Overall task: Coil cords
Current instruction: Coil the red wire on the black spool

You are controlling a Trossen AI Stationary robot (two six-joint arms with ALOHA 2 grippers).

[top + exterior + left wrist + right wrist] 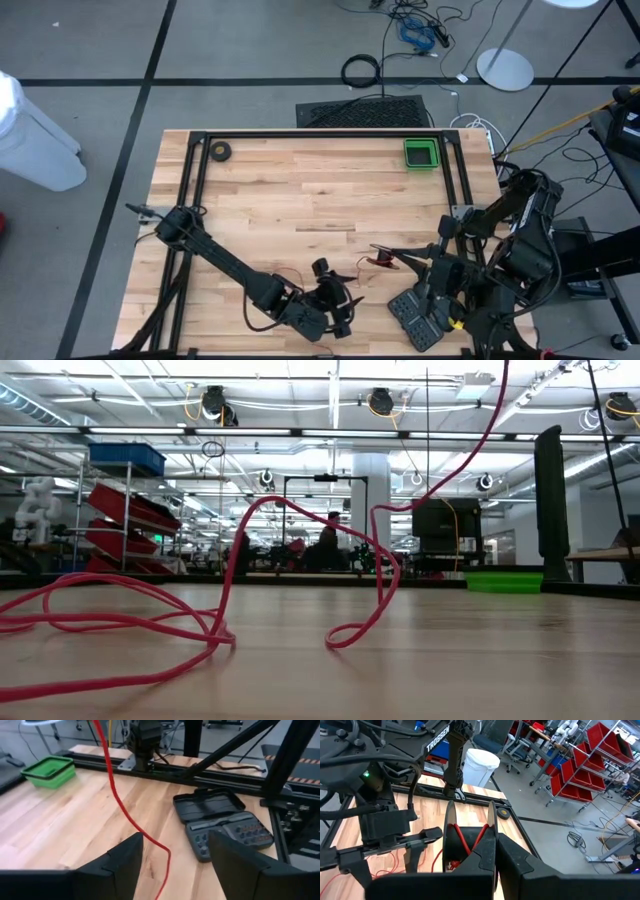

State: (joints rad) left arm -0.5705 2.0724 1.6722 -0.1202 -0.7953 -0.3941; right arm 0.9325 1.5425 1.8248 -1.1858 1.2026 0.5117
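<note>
Red cord (150, 622) sprawling over wooden table (300, 200), right gripper (470, 820) jaws pinching the rim of its spool, left gripper (175, 870) jaws gaping empty nearby, green tray (421, 154) lying well beyond both, red shelving (580, 765) standing behind.

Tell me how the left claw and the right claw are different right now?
The left claw is open and holds nothing, with the red cord running loose between its fingers. The right claw is shut on the rim of the red cord's spool. Both are dark, two-fingered, and over the near part of the wooden table.
</note>
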